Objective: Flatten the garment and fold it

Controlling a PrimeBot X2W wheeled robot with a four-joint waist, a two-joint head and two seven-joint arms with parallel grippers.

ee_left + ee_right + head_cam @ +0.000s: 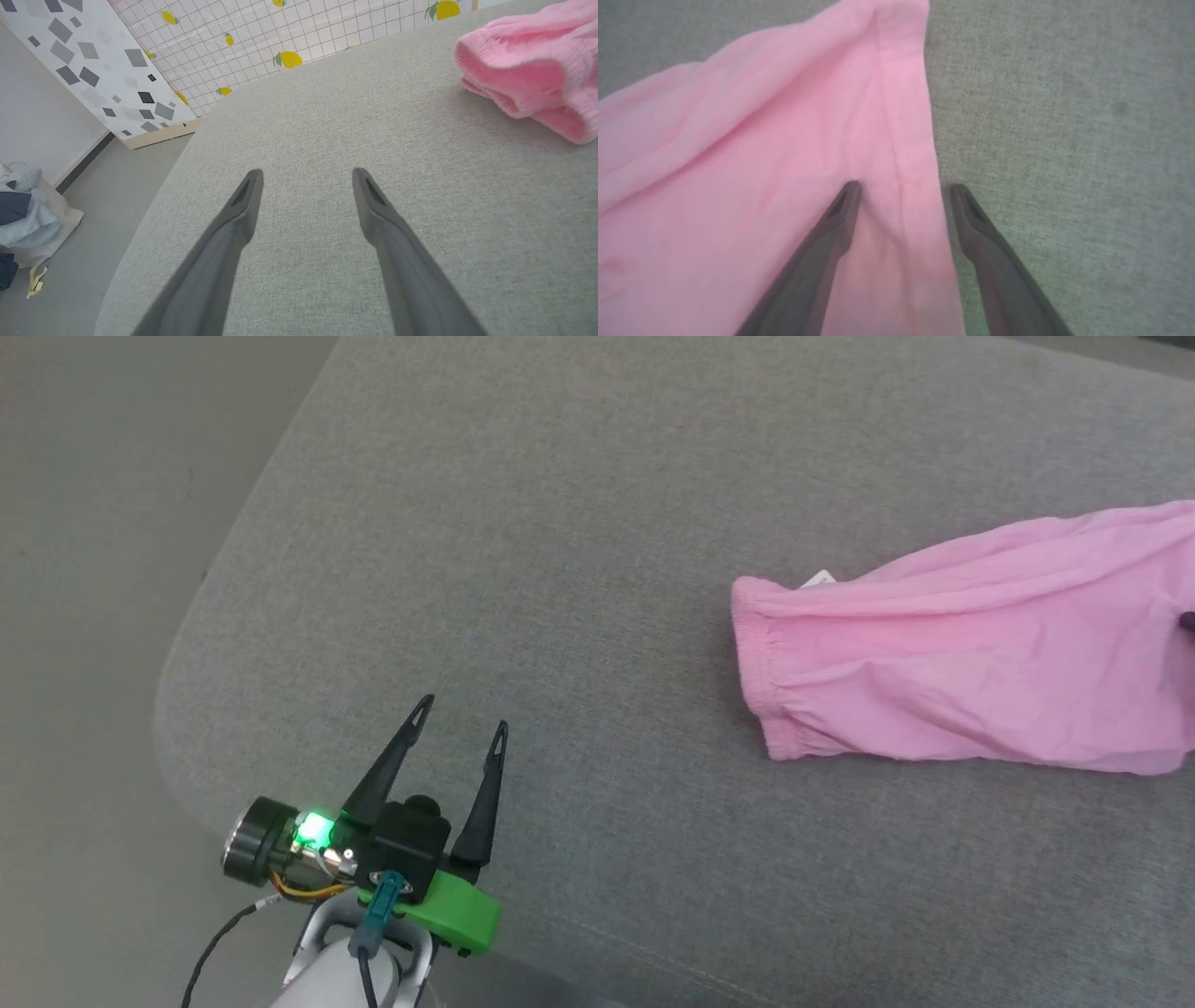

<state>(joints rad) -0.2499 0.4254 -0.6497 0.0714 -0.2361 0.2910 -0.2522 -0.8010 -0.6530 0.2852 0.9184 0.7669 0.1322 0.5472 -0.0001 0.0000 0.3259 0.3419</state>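
The pink shorts (971, 644) lie folded lengthwise on the grey cushion at the right, gathered waistband toward the left and a small white tag (819, 580) peeking out at the top edge. My left gripper (462, 713) hovers open over bare cushion at the lower left, well apart from the cloth. In the left wrist view the waistband of the shorts (528, 70) sits at the upper right, beyond my open left gripper (306, 175). My right gripper (903, 189) is open, one finger over the shorts (761, 186) and the other just past their hemmed edge.
The grey cushion (579, 523) has a rounded corner at the lower left, with grey floor (84, 523) beyond it. Patterned wall panels (261, 42) and a pile of clothes (23, 214) on the floor lie past the cushion's edge.
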